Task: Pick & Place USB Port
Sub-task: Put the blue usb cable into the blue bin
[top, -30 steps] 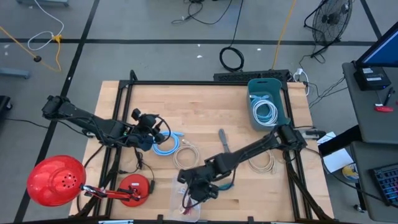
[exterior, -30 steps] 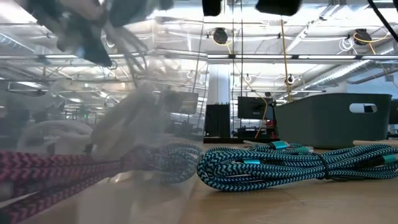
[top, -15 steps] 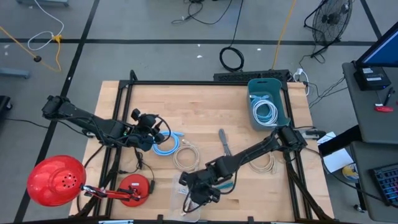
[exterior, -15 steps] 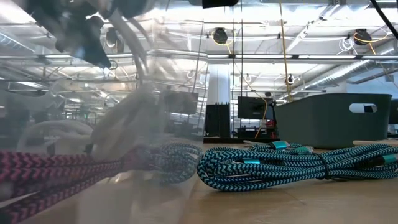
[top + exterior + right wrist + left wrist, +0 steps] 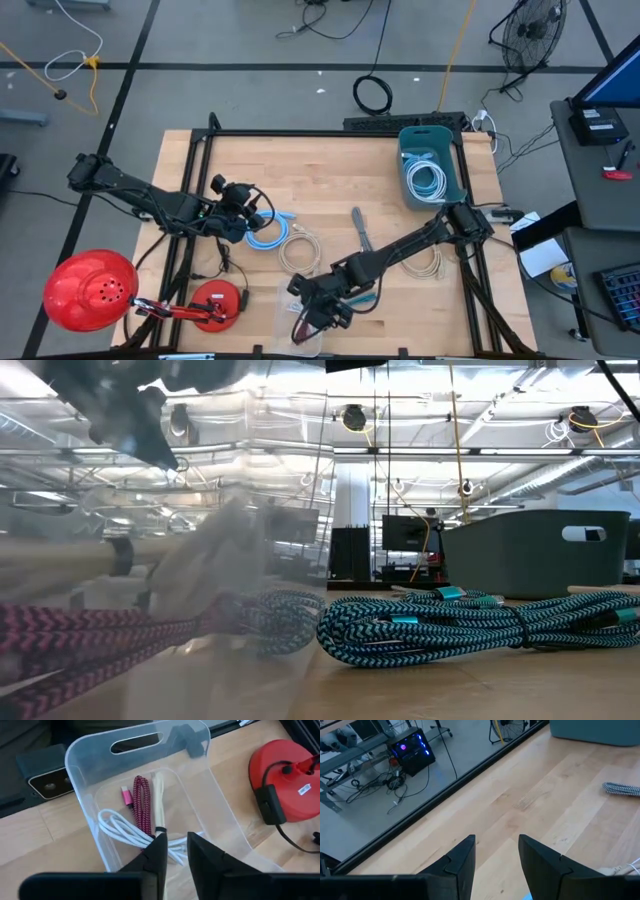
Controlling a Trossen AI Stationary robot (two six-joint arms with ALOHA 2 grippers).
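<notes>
- Our right gripper (image 5: 172, 847) hovers over the clear bin (image 5: 84, 750), jaws a narrow slit apart, gripping nothing we can see.
- Just below them, a white cable (image 5: 122, 826), a cream cable (image 5: 159, 795) and a pink braided cable (image 5: 141, 795) lie inside the bin: delivered, we judge.
- Our left gripper (image 5: 496, 852) waits at nine o'clock on the table (image 5: 320, 170), jaws part open, empty.
- Beside it, the blue cable (image 5: 268, 234); a cream coil (image 5: 298, 252) towards centre.
- At two o'clock, the teal bin (image 5: 452, 150) holds another coil.
- Loose cables remain, so there is more to do.
</notes>
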